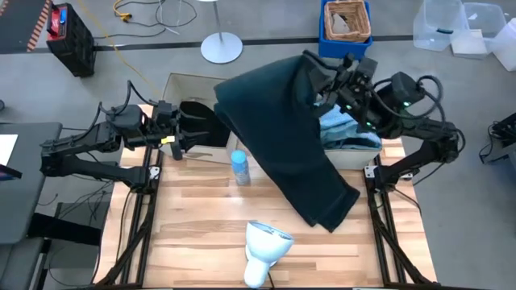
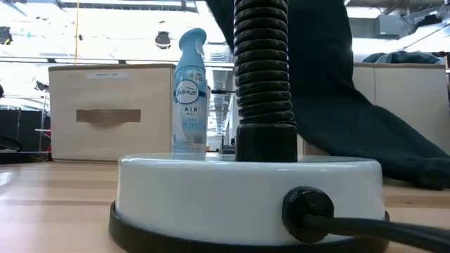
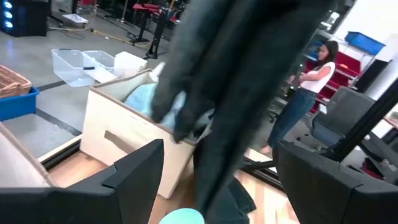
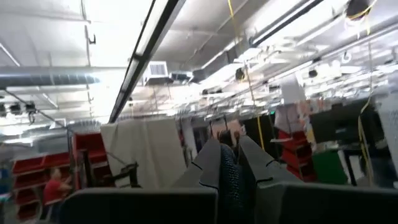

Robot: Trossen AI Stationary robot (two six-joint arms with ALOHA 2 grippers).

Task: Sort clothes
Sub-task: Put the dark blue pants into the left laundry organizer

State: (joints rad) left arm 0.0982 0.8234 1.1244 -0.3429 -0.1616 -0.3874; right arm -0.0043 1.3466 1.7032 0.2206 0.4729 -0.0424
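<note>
My right gripper (image 1: 322,79) is raised over the right beige box (image 1: 355,153) and is shut on a dark teal-black garment (image 1: 274,121). The garment drapes across the table's middle and also shows in the low view (image 2: 316,84). Turquoise and grey-blue clothes (image 1: 343,127) lie in the right box. A black garment (image 1: 197,121) lies in the left beige box (image 1: 181,84). My left gripper (image 1: 185,133) is open and empty at that box's near rim. Its wrist view shows the hanging garment (image 3: 249,74) ahead. My right gripper pinches a bunch of the dark teal-black garment's upper part (image 4: 227,177) between its two fingers, which tip upward. The garment drapes over the gripper and hangs slack toward the table's near side. Its lower end (image 1: 326,211) lies on the table.
A small blue spray bottle (image 1: 239,167) stands between the boxes, beside the hanging garment. A white lamp base (image 1: 262,246) with a black hose stands near the table's near edge. A person (image 3: 311,81) stands beyond the table. Bare wood lies at the near left (image 1: 193,217).
</note>
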